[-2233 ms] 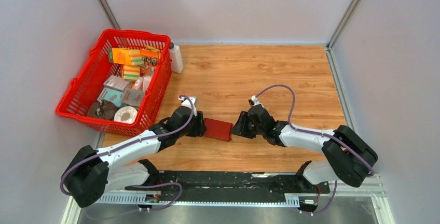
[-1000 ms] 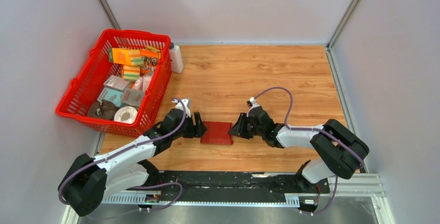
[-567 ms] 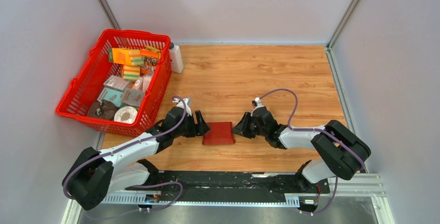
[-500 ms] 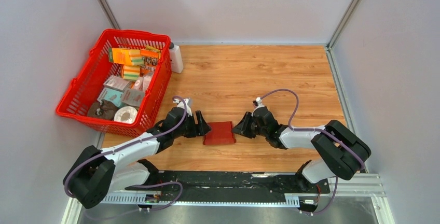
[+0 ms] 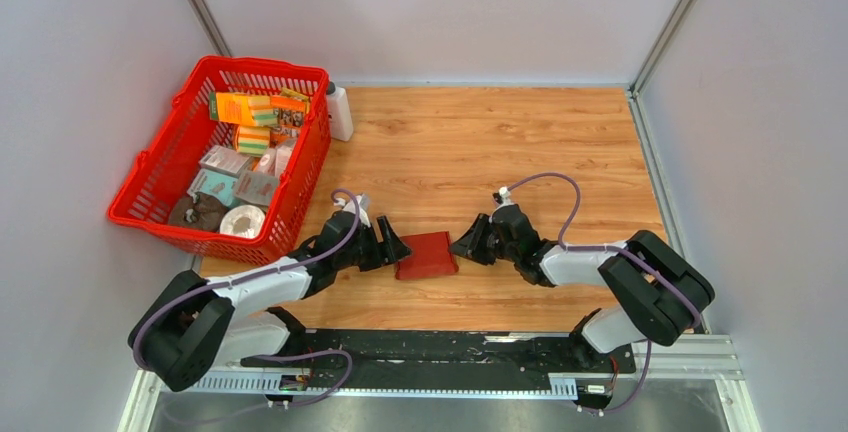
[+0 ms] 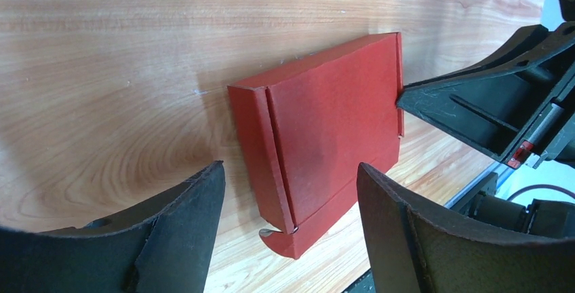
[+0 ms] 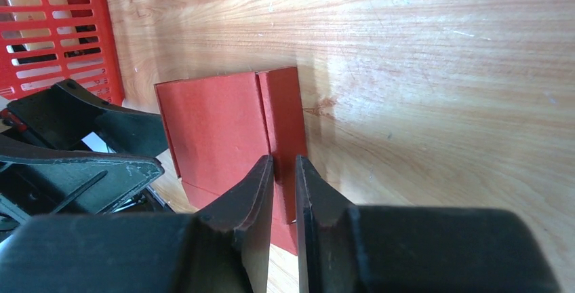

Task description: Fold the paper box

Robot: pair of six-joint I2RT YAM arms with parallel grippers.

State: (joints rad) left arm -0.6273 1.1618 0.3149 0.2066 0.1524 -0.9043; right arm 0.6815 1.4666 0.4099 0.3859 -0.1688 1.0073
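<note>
One paper box [image 5: 427,255], lying between two grippers; left gripper [image 5: 398,249] spread wide, box just beyond its tips; right gripper [image 5: 462,247] nearly closed at box's edge, grip untellable.

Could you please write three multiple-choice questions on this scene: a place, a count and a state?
1. Where is the paper box? A by the far wall; B on the table between left claw and right claw; C in the air.
2. How many white bottles beside the red basket? A none; B one; C three.
3. The left claw is: A wide open; B shut on the box; C shut on a bottle.
Answers: B, it lies between them; B, one stands by its far corner; A, its fingers stand apart, clear of the box.
</note>
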